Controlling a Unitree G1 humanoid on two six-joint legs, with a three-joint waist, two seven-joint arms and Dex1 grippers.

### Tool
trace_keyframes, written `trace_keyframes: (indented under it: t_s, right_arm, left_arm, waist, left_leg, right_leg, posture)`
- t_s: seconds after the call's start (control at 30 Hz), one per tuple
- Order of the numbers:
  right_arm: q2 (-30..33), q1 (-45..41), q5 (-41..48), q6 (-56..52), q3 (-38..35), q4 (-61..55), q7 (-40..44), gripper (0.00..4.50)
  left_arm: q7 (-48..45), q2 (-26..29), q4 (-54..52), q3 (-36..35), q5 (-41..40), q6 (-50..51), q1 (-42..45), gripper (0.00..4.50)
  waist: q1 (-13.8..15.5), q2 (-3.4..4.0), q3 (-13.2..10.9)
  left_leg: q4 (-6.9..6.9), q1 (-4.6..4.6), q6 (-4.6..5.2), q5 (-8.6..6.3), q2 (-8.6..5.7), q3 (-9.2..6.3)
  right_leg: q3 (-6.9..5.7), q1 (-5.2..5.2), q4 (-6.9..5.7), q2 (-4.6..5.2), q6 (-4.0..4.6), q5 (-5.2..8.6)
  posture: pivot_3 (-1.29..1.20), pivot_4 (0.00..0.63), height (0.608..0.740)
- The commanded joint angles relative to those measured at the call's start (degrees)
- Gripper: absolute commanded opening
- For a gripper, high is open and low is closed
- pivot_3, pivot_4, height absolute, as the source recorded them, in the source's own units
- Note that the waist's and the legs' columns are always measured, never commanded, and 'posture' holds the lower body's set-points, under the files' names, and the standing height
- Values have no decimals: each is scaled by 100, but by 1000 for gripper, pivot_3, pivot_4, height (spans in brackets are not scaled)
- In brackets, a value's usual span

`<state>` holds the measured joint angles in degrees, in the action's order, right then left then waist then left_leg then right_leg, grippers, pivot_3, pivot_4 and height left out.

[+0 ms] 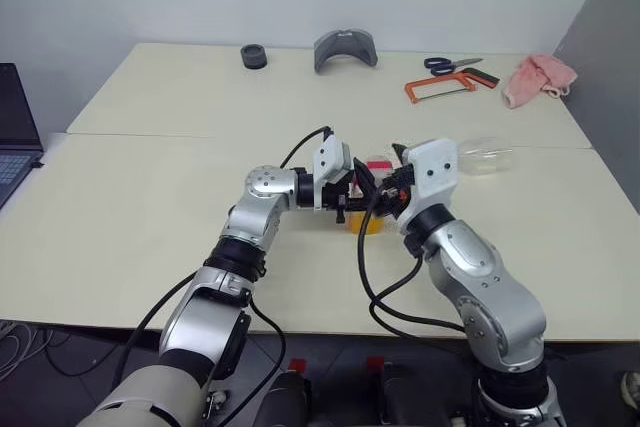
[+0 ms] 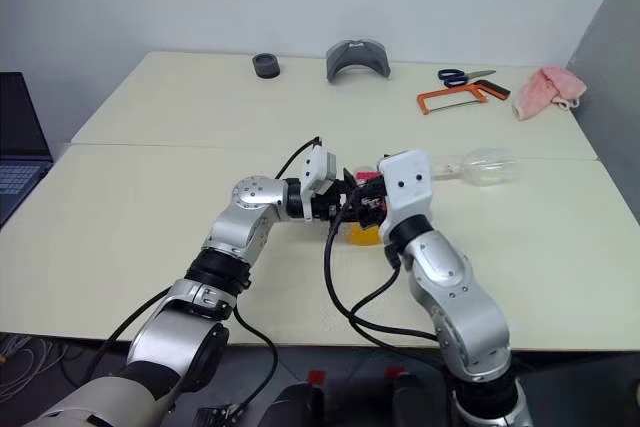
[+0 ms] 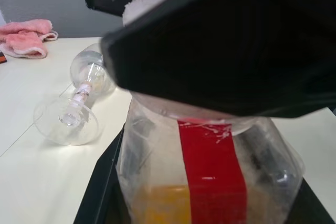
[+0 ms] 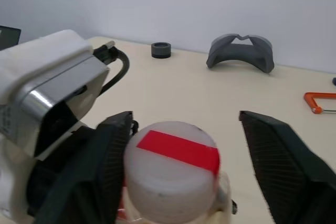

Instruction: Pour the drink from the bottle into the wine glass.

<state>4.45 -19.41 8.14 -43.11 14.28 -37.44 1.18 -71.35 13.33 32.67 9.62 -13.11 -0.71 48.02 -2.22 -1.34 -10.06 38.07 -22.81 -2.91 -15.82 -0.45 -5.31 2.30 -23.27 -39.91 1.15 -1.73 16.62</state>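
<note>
At the middle of the table stands the bottle (image 1: 375, 197), upright, clear with a red label strip (image 3: 212, 171). The orange drink (image 1: 372, 224) fills its lower part. My left gripper (image 1: 350, 202) reaches in from the left, shut on the bottle's body. From the right, my right gripper (image 4: 184, 129) comes level with the red-and-white cap (image 4: 173, 166), open. One of its fingers (image 4: 113, 150) is against the cap. The other finger (image 4: 273, 150) stands apart from it. The wine glass (image 1: 485, 157) lies on its side to the right, foot (image 3: 65, 121) towards the bottle.
Along the far edge sit a black ring (image 1: 254, 56), a grey curved piece (image 1: 346, 50), blue-handled scissors (image 1: 450, 64), an orange hacksaw (image 1: 450, 85) and a pink cloth (image 1: 540, 78). A laptop (image 1: 15, 137) is at the far left. A seam (image 1: 150, 134) joins two tabletops.
</note>
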Motion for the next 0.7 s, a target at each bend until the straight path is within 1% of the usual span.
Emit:
trace_keyframes:
  t_s: [0.03,0.07,0.17,0.2,0.3,0.37,0.43,0.53,0.57,0.63,0.7]
  right_arm:
    - [-1,14,-90,146,-106,-127,18,2007]
    - [0,20,-89,152,-102,-126,35,1885]
    - [17,41,-44,195,-91,-105,137,1887]
    - [104,11,66,282,-79,-49,371,1887]
    - [480,-182,543,664,-96,251,1428,1887]
    - [1064,-640,1152,995,-364,779,2832,1887]
    - [1609,-1180,1614,1109,-572,1404,3986,1887]
    - [2086,-1827,2105,850,-699,2199,5046,1887]
    - [2187,-1961,2141,837,-712,2401,5239,1887]
    - [2253,-2106,2144,850,-732,2609,5371,1887]
    - [2236,-2131,2208,792,-801,2568,5349,2606]
  left_arm:
    - [-13,8,-103,-76,-26,-102,176,1713]
    - [-13,8,-106,-77,-26,-99,176,1713]
    - [-22,12,-114,-81,-31,-82,176,1713]
    - [-58,21,-110,-79,-42,-56,188,1713]
    - [-214,61,-65,-56,-62,8,241,1712]
    - [-366,108,-26,-16,-36,-33,279,1712]
    - [-468,137,15,-14,-27,-63,328,1708]
    - [-547,150,69,-13,6,-141,378,1707]
    - [-550,148,82,-15,17,-167,388,1706]
    - [-549,149,82,-35,17,-184,390,1691]
    - [-530,151,52,-57,10,-172,370,1690]
  waist:
    - [-9,0,0]
    - [-12,0,0]
    - [-18,0,0]
    - [-17,0,0]
    - [-23,0,0]
    - [-36,0,-1]
    - [-57,1,-2]
    - [-74,2,-5]
    - [-79,2,-5]
    - [-90,2,-5]
    - [-92,2,-5]
  left_leg:
    - [0,0,0,0,0,-1]
    - [0,-1,0,0,0,-1]
    - [0,0,0,0,0,-1]
    - [0,0,0,0,0,-2]
    - [0,0,1,0,-2,4]
    - [0,1,1,0,-3,4]
    - [0,3,2,-1,-6,27]
    - [-2,5,3,-1,-4,36]
    - [-3,5,3,-2,-2,37]
    - [-7,5,4,-2,-2,37]
    - [-7,2,4,-2,3,36]
  right_leg:
    - [0,0,0,0,0,0]
    - [0,0,0,0,0,0]
    - [-1,0,0,0,0,0]
    - [-1,0,0,0,0,0]
    - [1,0,2,0,0,0]
    - [-1,1,1,-2,0,0]
    - [-1,4,3,-4,0,0]
    - [-5,5,4,-10,0,0]
    - [-5,5,5,-11,0,0]
    - [-4,4,5,-10,1,0]
    - [-3,0,5,-7,1,0]
  posture:
    - [0,150,740]
    - [0,150,740]
    - [0,150,740]
    - [0,150,740]
    - [0,150,740]
    - [0,150,740]
    - [0,150,740]
    - [0,150,740]
    - [0,150,740]
    - [0,150,740]
    - [0,150,740]
